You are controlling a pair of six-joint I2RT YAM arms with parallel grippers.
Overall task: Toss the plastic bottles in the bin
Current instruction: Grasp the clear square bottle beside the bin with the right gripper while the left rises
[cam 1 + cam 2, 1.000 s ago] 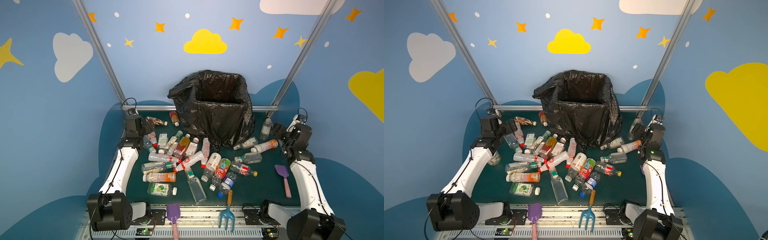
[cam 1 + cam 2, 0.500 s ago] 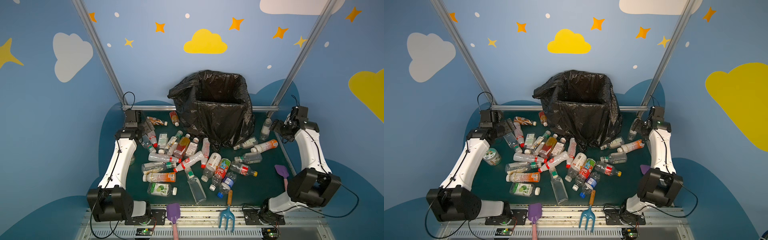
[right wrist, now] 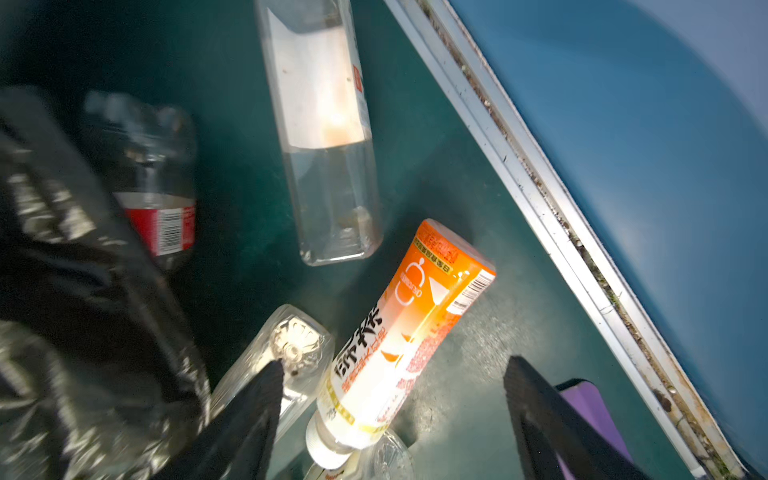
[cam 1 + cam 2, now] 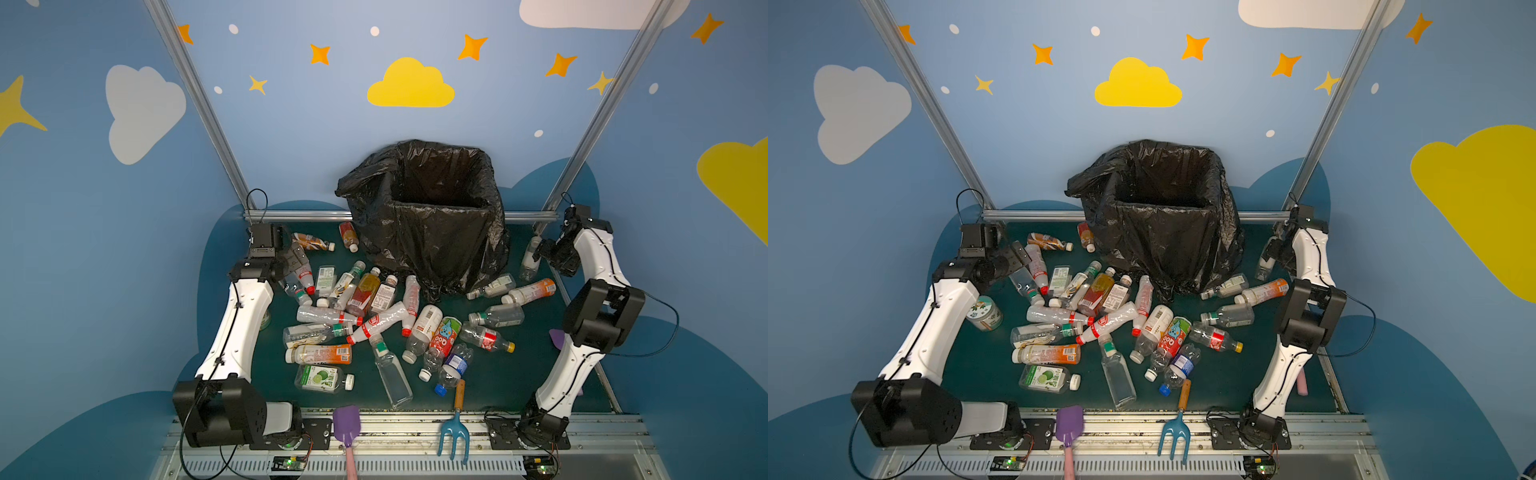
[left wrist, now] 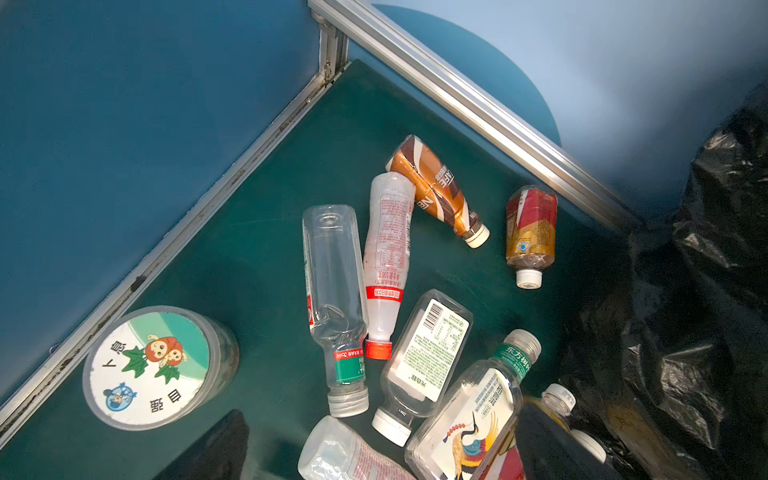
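Bin [image 4: 436, 249] stands at the back middle of the counter [image 4: 494, 386], black liner draped over its rim, mouth open upward. The plastic bottles [image 4: 380, 322] lie scattered on the counter in front of the bin and to both sides of it, in both top views.

Left gripper [image 4: 296, 258] is over the back left group of bottles. Its fingers [image 5: 216, 444] are wide apart and hold nothing. Below it we note a clear bottle [image 5: 332, 291] lying side by side against a white red-capped bottle [image 5: 386, 257]. A round jar [image 5: 158, 365] sits apart from them, near the counter edge.

Right gripper [image 4: 542, 253] is at the back right, just beside the bin. Its fingers [image 3: 249, 415] are spread. An orange-labelled bottle [image 3: 415, 332] lies on the counter between them in the wrist view, not clamped; we cannot tell whether they touch it.
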